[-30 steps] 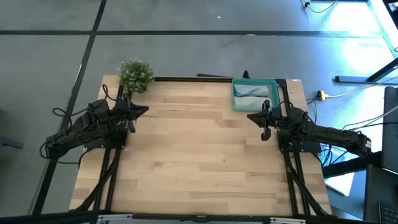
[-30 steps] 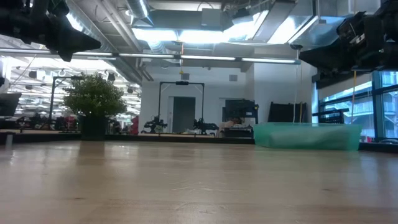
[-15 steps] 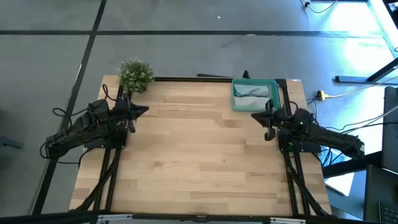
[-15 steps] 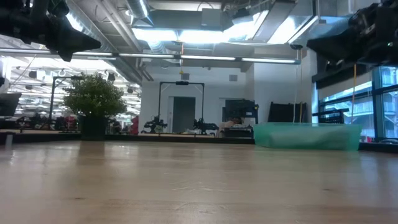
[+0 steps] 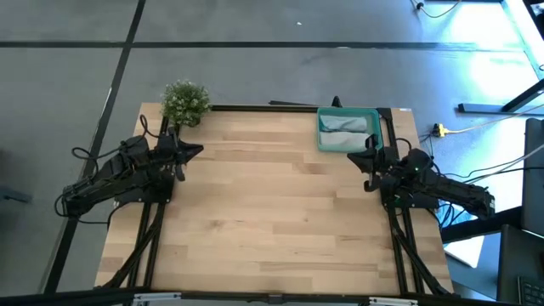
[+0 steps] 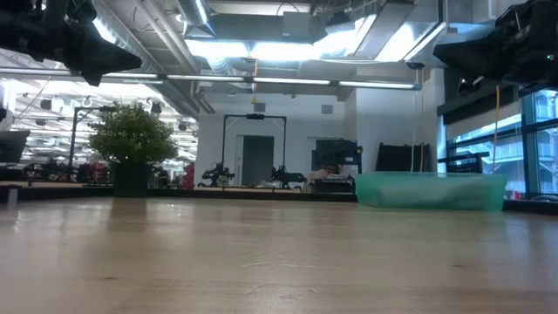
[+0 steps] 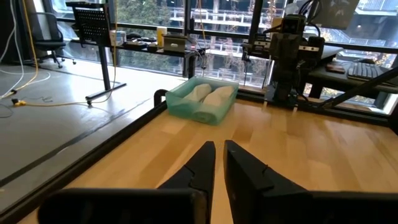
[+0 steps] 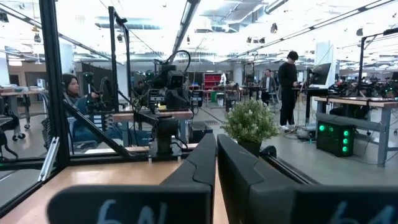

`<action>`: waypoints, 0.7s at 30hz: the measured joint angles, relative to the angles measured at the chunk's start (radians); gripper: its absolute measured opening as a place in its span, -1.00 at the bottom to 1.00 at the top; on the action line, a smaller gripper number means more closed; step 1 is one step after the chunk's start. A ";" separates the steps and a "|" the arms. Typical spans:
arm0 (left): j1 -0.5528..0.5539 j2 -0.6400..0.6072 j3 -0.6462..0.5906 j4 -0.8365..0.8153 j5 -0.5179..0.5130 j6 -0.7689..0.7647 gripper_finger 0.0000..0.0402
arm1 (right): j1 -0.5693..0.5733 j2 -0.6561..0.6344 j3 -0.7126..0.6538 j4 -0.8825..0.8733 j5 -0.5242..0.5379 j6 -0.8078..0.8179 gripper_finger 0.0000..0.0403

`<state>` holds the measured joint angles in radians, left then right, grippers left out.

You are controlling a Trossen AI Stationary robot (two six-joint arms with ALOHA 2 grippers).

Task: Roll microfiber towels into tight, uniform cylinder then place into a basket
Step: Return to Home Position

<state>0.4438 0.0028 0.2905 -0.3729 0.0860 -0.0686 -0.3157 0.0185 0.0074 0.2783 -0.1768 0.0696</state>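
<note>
The teal-green basket [image 5: 347, 130] stands at the table's far right; it also shows in the low view [image 6: 430, 189] and the left wrist view [image 7: 202, 102]. Two pale rolled towels [image 7: 209, 94] lie side by side in it, resting on its bottom. My right gripper [image 5: 350, 156] is shut and empty, just on the near side of the basket and above the table, pointing toward the table's left. My left gripper [image 5: 198, 151] is shut and empty over the far left of the table, near the plant.
A small green potted plant [image 5: 184, 102] stands at the table's far left corner. The wooden tabletop [image 5: 272, 221] lies bare between the arms. People show in the room beyond the table in the right wrist view [image 8: 288, 87].
My right gripper has drawn back a little toward the table's right edge and risen slightly, staying shut and empty. The basket and the towels in it have kept still.
</note>
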 joint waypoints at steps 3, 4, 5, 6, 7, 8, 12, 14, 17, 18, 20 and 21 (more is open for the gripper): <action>0.000 0.000 0.000 0.000 0.000 0.000 -0.87 | 0.000 0.000 0.000 -0.001 0.000 0.000 -0.91; 0.000 0.000 0.000 0.000 0.000 0.000 -0.88 | 0.000 0.000 0.000 -0.001 0.000 0.000 -0.91; 0.000 0.000 0.000 0.000 0.000 0.000 -0.89 | 0.000 0.000 0.000 -0.001 0.000 0.000 -0.91; 0.000 0.000 0.000 0.000 0.000 0.000 -0.90 | 0.000 0.000 0.000 -0.001 0.000 0.000 -0.91; 0.000 0.000 0.000 0.000 0.000 0.000 -0.91 | 0.000 0.000 0.000 -0.001 0.000 0.000 -0.91; 0.000 0.000 0.000 0.000 0.000 0.000 -0.91 | 0.000 0.000 0.000 -0.001 0.000 0.000 -0.91; 0.000 0.000 0.000 0.000 0.000 0.000 -0.94 | 0.000 0.000 0.000 -0.001 0.000 0.000 -0.91; 0.000 0.000 0.000 0.000 0.001 0.000 -0.96 | 0.000 0.000 0.000 -0.001 0.000 0.000 -0.91; 0.000 0.000 0.000 0.000 0.001 0.000 -0.98 | 0.000 0.000 0.000 -0.001 0.000 0.000 -0.91; 0.000 0.000 0.000 0.000 0.001 0.000 -0.99 | 0.000 0.000 0.000 -0.001 0.000 0.000 -0.91; 0.000 0.000 0.000 0.000 0.001 0.000 -0.99 | 0.000 0.000 0.000 -0.001 0.000 0.000 -0.91; 0.000 0.000 0.000 0.000 0.001 0.000 -0.99 | 0.000 0.000 0.000 -0.001 0.000 0.000 -0.91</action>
<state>0.4438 0.0027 0.2905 -0.3729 0.0868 -0.0689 -0.3157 0.0185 0.0074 0.2775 -0.1768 0.0696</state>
